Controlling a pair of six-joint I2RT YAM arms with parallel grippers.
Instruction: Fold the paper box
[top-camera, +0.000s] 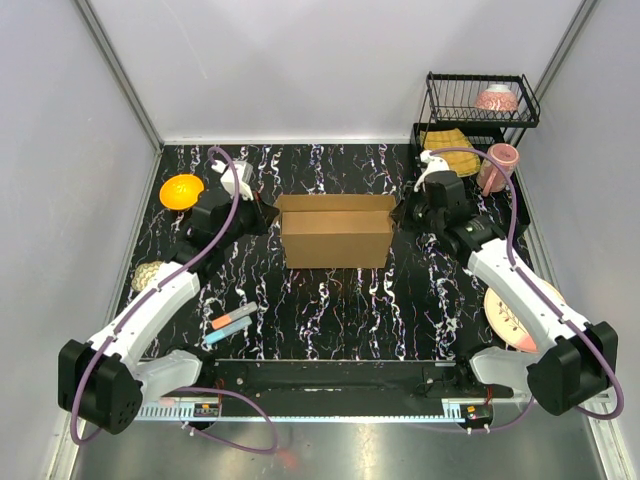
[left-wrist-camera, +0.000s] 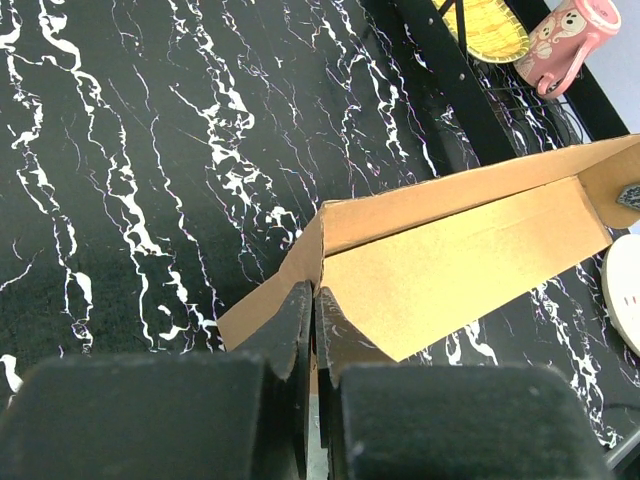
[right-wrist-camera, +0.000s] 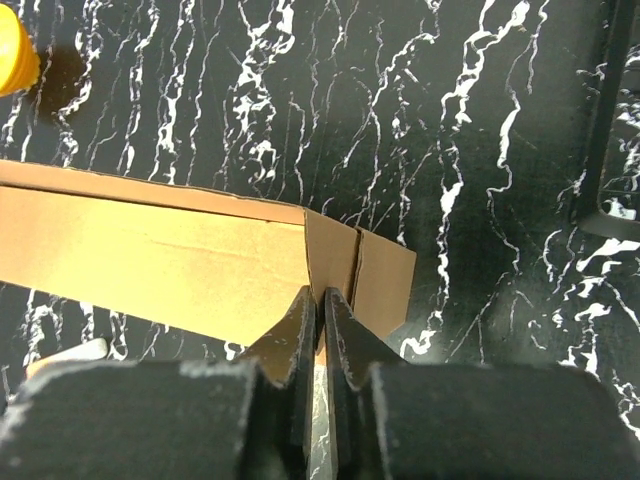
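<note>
The paper box (top-camera: 335, 232) is plain brown cardboard, standing partly folded in the middle of the black marbled table with its long panel upright. My left gripper (top-camera: 262, 213) is shut on the box's left end flap (left-wrist-camera: 290, 272), its jaws pinching the cardboard edge (left-wrist-camera: 316, 300). My right gripper (top-camera: 403, 213) is shut on the box's right end flap (right-wrist-camera: 375, 275), the jaws closed on the fold (right-wrist-camera: 322, 300). The long panel shows in the left wrist view (left-wrist-camera: 470, 265) and the right wrist view (right-wrist-camera: 150, 255).
An orange bowl (top-camera: 181, 190) lies at the back left. A black wire rack (top-camera: 480, 100) with a pink bowl, a yellow dish (top-camera: 450, 138) and a pink mug (top-camera: 497, 165) stands at the back right. A plate (top-camera: 522, 315) lies right; markers (top-camera: 230, 322) and a pale object (top-camera: 150, 274) lie left.
</note>
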